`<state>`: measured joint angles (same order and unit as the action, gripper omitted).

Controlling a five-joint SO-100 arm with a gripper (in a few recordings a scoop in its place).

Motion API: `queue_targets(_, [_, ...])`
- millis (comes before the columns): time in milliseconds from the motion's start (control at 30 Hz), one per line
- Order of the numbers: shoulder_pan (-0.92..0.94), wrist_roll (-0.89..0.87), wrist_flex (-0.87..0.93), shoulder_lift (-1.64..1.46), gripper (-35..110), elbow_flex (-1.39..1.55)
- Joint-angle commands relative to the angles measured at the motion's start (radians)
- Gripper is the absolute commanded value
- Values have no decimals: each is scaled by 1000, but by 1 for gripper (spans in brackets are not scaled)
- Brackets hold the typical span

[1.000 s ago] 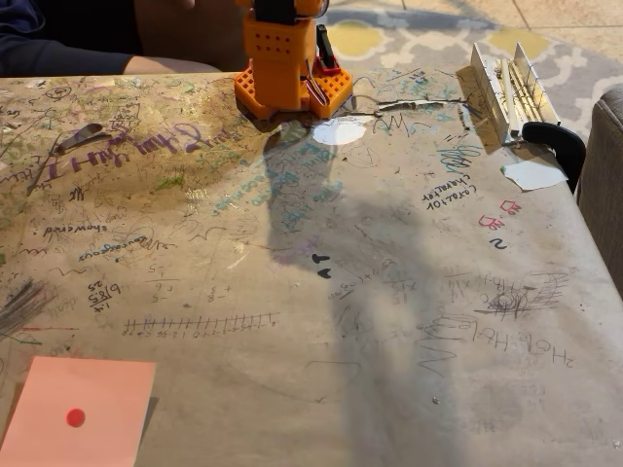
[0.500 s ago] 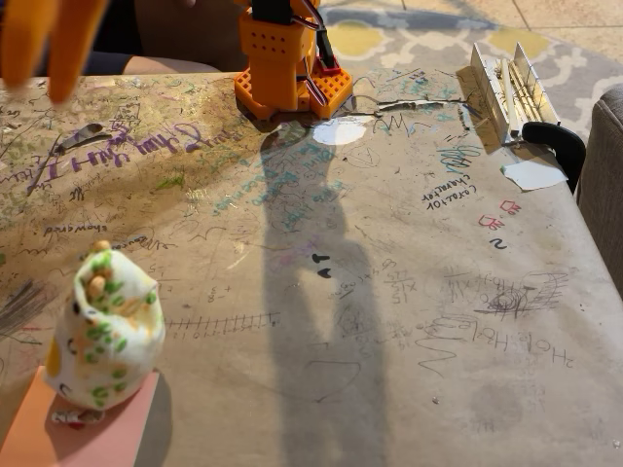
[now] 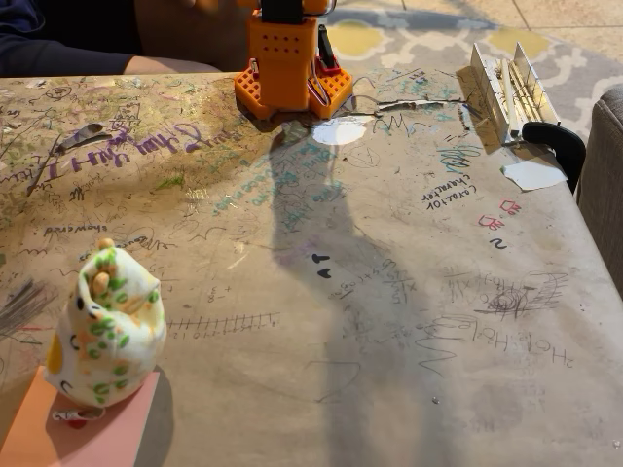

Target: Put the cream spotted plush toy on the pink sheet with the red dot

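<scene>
One cream spotted plush toy [image 3: 102,331] stands upright on one pink sheet with the red dot [image 3: 102,438] at the lower-left corner of the fixed view. The toy's base covers most of the sheet's upper part; a sliver of red shows just beneath its white tag [image 3: 70,415]. The sheet runs off the bottom edge of the picture.

One orange arm base [image 3: 290,66] sits at the far edge of the desk [image 3: 389,321], well apart from the toy. The claw's position cannot be told, so whether its fingers are apart or together cannot be told.

Two white paper scraps lie on the desk: one round scrap [image 3: 339,131] just in front of the base, one angular scrap [image 3: 533,174] near the right edge beside a black clamp [image 3: 557,141]. The centre and right of the desk carry scribbles but no objects, leaving wide open surface. A person's sleeve [image 3: 49,44] shows beyond the far-left edge.
</scene>
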<state>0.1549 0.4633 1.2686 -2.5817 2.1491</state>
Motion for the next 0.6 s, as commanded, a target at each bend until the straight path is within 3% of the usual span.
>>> queue_targets(0, [-3, -18, -38, -83, 0, 276])
queue_targets(233, [-55, -41, -63, -356, 0, 591])
queue_targets(433, [-89, -163, -37, -787, 0, 861])
queue_targets(567, [-132, -164, -37, -778, 0, 859])
